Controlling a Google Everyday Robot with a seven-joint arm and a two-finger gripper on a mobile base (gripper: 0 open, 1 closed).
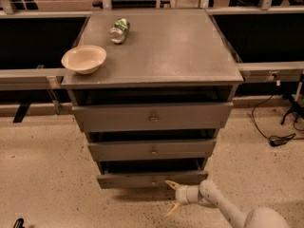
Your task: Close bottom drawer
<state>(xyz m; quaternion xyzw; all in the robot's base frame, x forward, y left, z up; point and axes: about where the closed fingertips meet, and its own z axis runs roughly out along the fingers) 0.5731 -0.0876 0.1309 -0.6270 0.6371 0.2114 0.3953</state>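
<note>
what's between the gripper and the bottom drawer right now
Nothing. In the camera view the open gripper is right up against the front of the bottom drawer, its upper finger about touching the panel.

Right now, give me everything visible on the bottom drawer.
The bottom drawer is the lowest and narrowest of three. It is grey, matte and metal-looking, with a small round knob at the centre of its front. It is partly pulled out and level, with a dark gap above the front opening into the box. The gripper sits low in front of its right half, fingers open, the upper one at the front's lower edge. Whether it touches cannot be told.
</note>
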